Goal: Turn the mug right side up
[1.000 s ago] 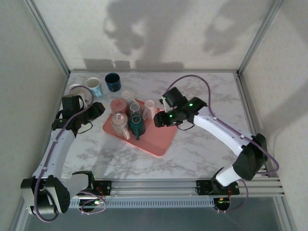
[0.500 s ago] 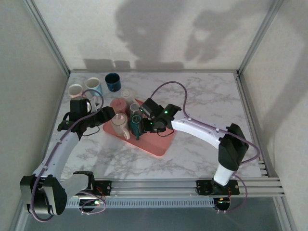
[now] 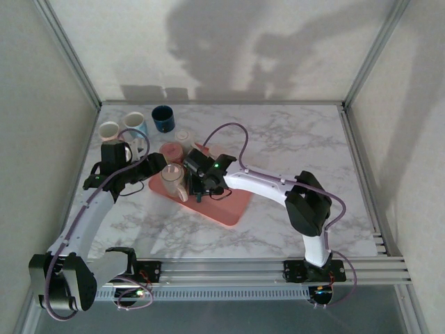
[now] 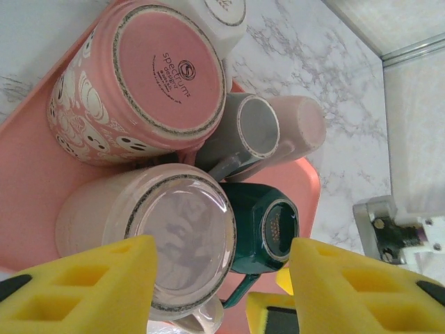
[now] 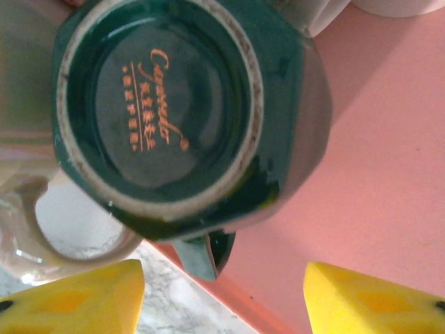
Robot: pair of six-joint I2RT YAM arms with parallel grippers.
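Overhead, right gripper point(image 5: 222, 303) spread above inverted green mug point(image 5: 174, 111)

A marble tabletop point(image 3: 292, 139) carries a pink tray point(image 3: 229, 205), laid askew left of the middle. Near the tabletop's far left corner three mugs are stood upright: a dark blue mug point(image 3: 163, 118), a light blue mug point(image 3: 135, 125) and a white mug point(image 3: 109, 131). At the tray's far corner a pink patterned mug point(image 4: 149, 76) is set upside down, with a grey mug point(image 4: 250, 129) and a pale pink mug point(image 4: 302, 125) close beside it. A white cup point(image 4: 222, 10) is seen just past that corner.
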